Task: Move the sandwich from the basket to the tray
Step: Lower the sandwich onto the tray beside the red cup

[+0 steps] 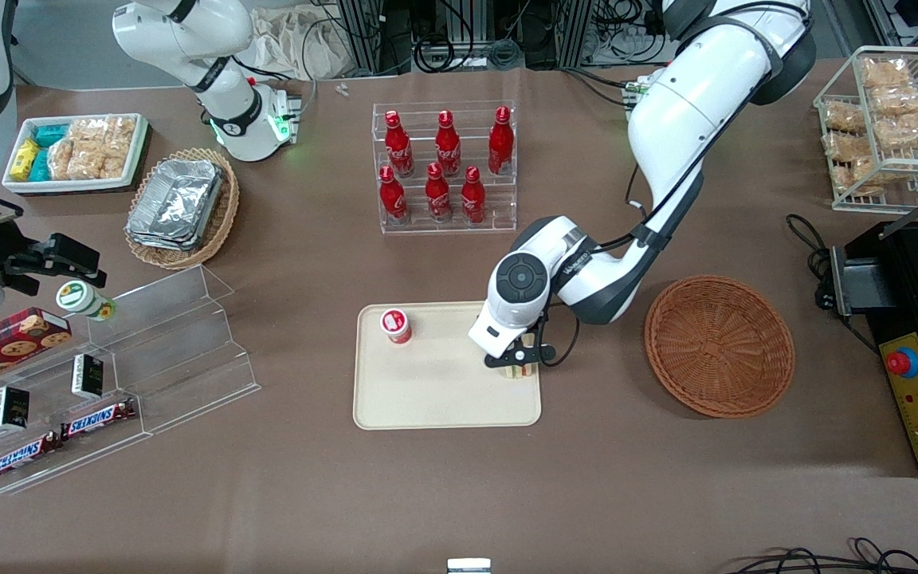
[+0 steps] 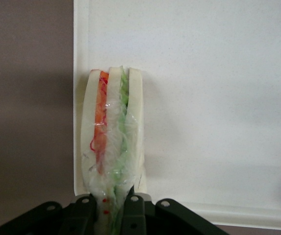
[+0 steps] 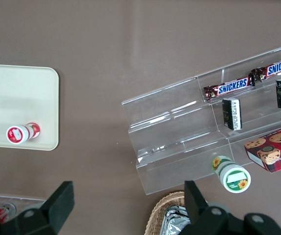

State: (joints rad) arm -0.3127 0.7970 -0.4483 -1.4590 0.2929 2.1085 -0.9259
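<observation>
The tray (image 1: 427,399) lies on the tabletop (image 1: 459,494), near the middle. The hand (image 1: 519,365) is low over the tray's edge toward the basket (image 1: 719,345), and its fingers (image 2: 84,210) are closed on the sandwich (image 2: 112,147). The sandwich stands on its edge in the tray, just beside the rim. A small red cup (image 1: 396,325) stands on the tray, farther from the camera. The basket lies beside the tray, toward the working arm's end.

My gripper (image 1: 519,363) is clamped on the sandwich (image 1: 518,371) at the tray (image 1: 427,402) edge nearest the basket (image 1: 719,345). Bare tray lies open toward the red-capped cup (image 1: 396,325), the tray's only obstacle; the bottle rack (image 1: 445,167) stands well apart.
</observation>
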